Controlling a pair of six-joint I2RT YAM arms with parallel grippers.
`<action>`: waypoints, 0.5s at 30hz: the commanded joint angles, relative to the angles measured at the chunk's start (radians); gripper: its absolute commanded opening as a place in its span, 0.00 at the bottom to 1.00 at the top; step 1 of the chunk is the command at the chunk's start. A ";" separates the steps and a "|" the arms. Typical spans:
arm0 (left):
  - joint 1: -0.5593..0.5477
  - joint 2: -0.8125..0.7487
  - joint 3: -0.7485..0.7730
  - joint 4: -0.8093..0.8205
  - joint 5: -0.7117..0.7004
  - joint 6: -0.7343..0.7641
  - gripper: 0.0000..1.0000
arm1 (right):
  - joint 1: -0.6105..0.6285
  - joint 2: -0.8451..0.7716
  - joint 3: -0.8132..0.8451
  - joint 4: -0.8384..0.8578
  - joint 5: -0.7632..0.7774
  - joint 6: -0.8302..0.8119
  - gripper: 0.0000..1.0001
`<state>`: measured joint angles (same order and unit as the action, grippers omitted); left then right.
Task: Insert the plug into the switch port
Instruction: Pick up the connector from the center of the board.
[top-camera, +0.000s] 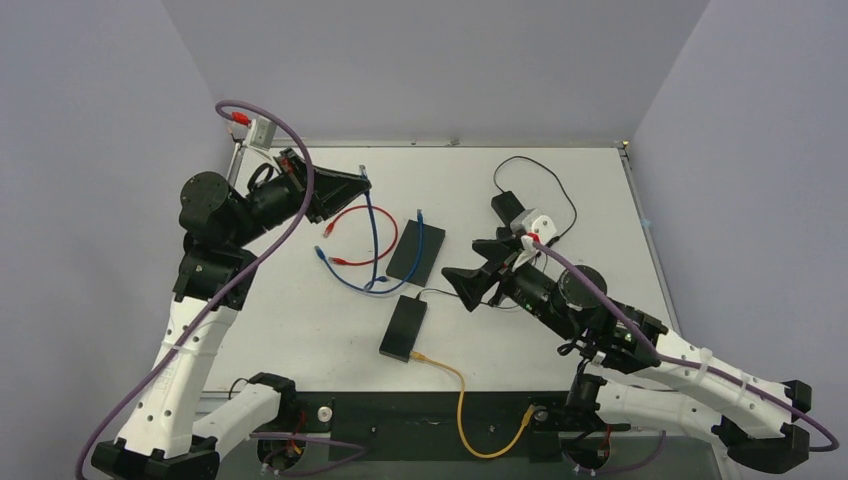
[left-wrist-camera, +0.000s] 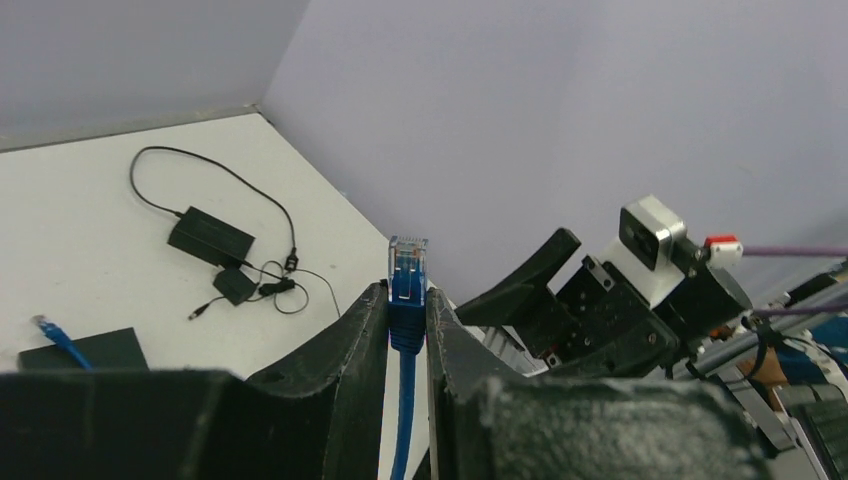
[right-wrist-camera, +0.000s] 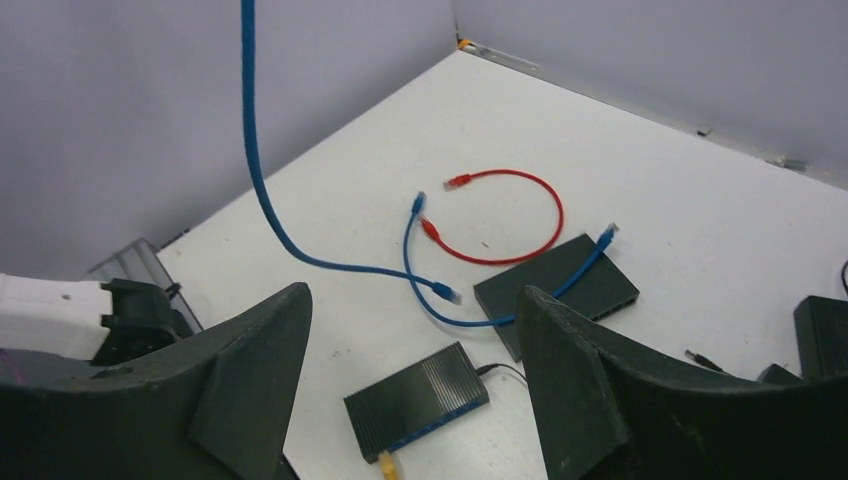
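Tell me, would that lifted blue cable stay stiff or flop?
Probably floppy: the blue cable hangs from the left gripper in a slack curve down to the table. Likely light: a narrow pinch below its plug holds it up. The plug end stands straight above the fingers, so it seems stiff only there.

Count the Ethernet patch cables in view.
4. One blue cable hangs from the left gripper; a second blue cable lies across the far switch; the red cable loops beside it; the yellow cable is plugged into the near switch. None seem hidden.
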<state>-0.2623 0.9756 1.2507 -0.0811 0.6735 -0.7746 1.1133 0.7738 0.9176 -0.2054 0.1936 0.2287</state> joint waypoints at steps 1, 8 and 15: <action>-0.036 -0.039 -0.035 0.181 0.126 -0.046 0.00 | -0.002 0.008 0.069 0.112 -0.077 0.051 0.71; -0.121 -0.060 -0.089 0.209 0.156 -0.025 0.00 | -0.008 0.066 0.124 0.192 -0.178 0.094 0.71; -0.164 -0.076 -0.147 0.230 0.147 -0.032 0.00 | -0.010 0.126 0.129 0.309 -0.257 0.127 0.71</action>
<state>-0.4099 0.9157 1.1236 0.0750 0.8078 -0.8043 1.1114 0.8722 1.0100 -0.0170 0.0124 0.3225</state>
